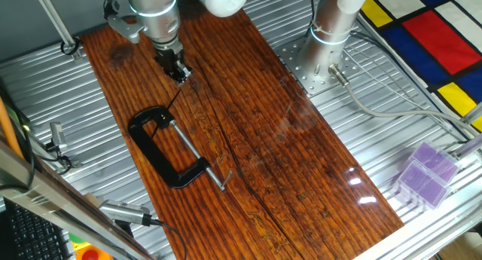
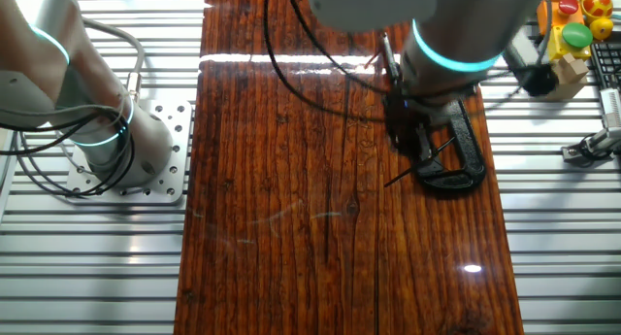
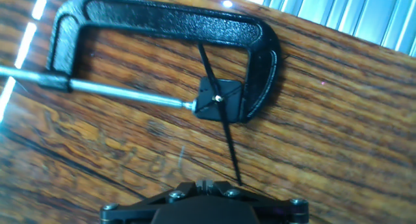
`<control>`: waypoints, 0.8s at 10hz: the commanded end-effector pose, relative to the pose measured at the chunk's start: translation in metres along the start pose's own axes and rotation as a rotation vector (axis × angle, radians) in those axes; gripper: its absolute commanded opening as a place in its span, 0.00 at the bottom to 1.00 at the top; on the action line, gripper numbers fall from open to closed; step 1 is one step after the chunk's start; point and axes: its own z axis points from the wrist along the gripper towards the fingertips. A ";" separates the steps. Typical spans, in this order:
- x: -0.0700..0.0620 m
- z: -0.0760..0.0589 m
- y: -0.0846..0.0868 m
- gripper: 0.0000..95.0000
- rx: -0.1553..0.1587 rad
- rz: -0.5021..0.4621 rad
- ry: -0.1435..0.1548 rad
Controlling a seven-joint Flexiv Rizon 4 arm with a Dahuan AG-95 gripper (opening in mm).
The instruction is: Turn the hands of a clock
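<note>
A small black square clock movement [image 3: 219, 99] is held in the jaw of a black C-clamp [image 3: 169, 19] lying on the wooden table. Two thin black hands stick out from it. The long hand [image 3: 231, 146] points toward my gripper, and the shorter one [image 3: 203, 58] points away toward the clamp's frame. My gripper [image 3: 203, 184] is at the bottom edge of the hand view with its fingers pressed together and nothing between them. The long hand's tip ends just to the right of the fingertips. In one fixed view the gripper [image 1: 179, 73] hangs just beyond the clamp [image 1: 162, 147].
The clamp's steel screw [image 3: 117, 91] runs left across the wood. The wooden board [image 1: 248, 132] is bordered by ribbed metal. A second arm's base [image 1: 320, 53] stands beside it, and a purple box [image 1: 425, 173] lies at the right.
</note>
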 end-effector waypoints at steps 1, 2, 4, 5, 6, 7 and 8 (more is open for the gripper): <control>0.002 0.015 -0.008 0.00 0.000 -0.018 0.002; 0.001 0.023 -0.011 0.00 -0.001 -0.027 -0.001; 0.000 0.035 -0.019 0.00 -0.001 -0.058 -0.002; -0.003 0.044 -0.028 0.00 -0.001 -0.083 -0.005; -0.007 0.052 -0.031 0.00 -0.003 -0.094 -0.007; -0.012 0.055 -0.030 0.00 -0.003 -0.090 -0.003; -0.014 0.054 -0.030 0.00 -0.001 -0.099 0.006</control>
